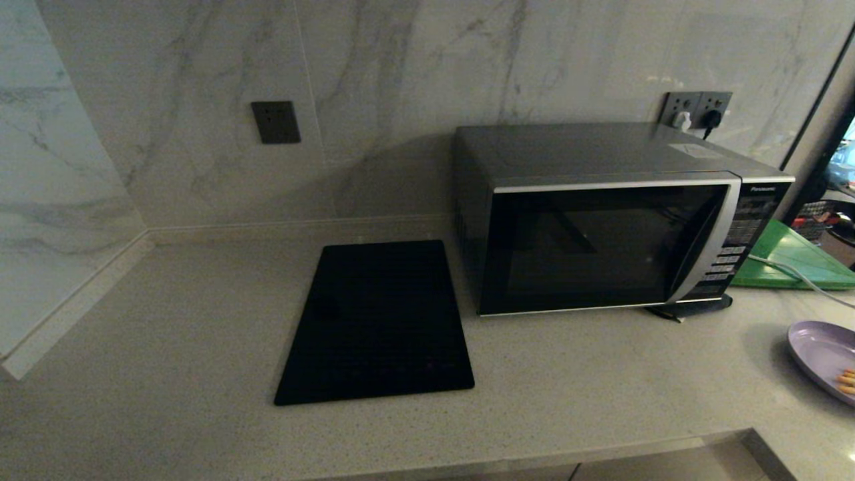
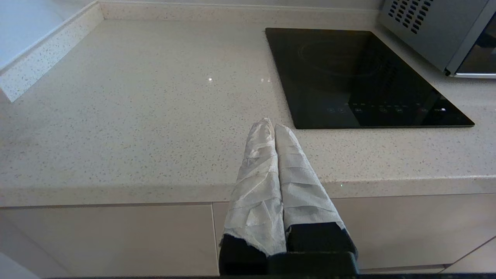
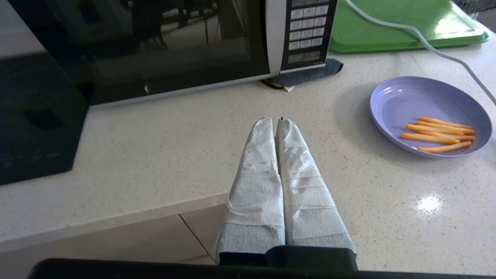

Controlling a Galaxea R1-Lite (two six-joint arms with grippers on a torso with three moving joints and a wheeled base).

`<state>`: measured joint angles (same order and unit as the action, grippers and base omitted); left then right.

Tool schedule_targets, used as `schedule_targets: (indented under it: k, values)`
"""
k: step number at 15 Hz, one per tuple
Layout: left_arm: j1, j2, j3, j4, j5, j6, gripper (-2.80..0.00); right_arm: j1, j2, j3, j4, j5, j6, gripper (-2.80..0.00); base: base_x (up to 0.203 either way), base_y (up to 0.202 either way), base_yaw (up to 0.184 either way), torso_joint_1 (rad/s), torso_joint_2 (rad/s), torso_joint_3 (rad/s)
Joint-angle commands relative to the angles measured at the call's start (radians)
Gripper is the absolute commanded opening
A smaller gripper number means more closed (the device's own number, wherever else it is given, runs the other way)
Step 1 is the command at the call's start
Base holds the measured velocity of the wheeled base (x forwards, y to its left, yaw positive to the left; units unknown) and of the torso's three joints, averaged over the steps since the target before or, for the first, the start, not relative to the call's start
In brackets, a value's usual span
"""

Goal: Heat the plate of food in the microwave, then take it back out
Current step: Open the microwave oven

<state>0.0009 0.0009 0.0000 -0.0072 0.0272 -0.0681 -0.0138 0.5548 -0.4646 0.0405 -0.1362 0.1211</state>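
The lavender plate of food point(image 3: 428, 116) sits on the counter to the right of the microwave, with several orange fries on it; in the head view the plate of food point(image 1: 821, 354) is cut by the right edge. The black and silver microwave point(image 1: 601, 227) stands with its dark glass door closed, and the microwave point(image 3: 162, 42) also fills the far side of the right wrist view. My right gripper point(image 3: 276, 120) is shut and empty over the counter's front edge, short of the microwave and left of the plate. My left gripper point(image 2: 270, 124) is shut and empty near the counter's front edge.
A flat black panel point(image 1: 377, 324) lies on the counter left of the microwave. A green board point(image 1: 791, 257) leans behind its right side, with a white cable point(image 3: 418, 38) running across it. Wall sockets point(image 1: 698, 110) sit behind. The counter meets marble walls at back and left.
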Motion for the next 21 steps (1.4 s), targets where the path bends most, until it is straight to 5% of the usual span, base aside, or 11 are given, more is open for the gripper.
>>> schedule_targets:
  k: [1,4,7,16,21]
  values:
    - [0.001,0.001,-0.001,0.000,0.000,-0.001,-2.80,0.000,0.067,-0.021,0.001,-0.001,-0.004,-2.80,0.000,0.000,0.000,0.000,0.00,0.000]
    - [0.000,0.001,0.000,0.000,0.000,-0.001,-2.80,-0.003,0.087,-0.013,0.007,-0.033,-0.047,-2.80,0.000,0.000,0.000,0.000,0.00,0.000]
    - [-0.001,0.001,0.000,0.000,0.000,-0.001,-2.80,-0.010,0.093,-0.008,0.003,-0.309,-0.110,-2.80,0.000,0.000,0.000,0.000,0.00,0.000]
    - [0.001,0.001,0.000,0.000,0.000,-0.001,-2.80,-0.010,0.364,-0.076,-0.080,-0.389,-0.113,-2.80,0.000,0.000,0.000,0.000,0.00,0.000]
    - [0.000,0.001,0.000,0.000,0.000,-0.001,-2.80,0.117,0.705,-0.087,-0.476,-0.373,-0.065,-2.80,0.000,0.000,0.000,0.000,0.00,0.000]
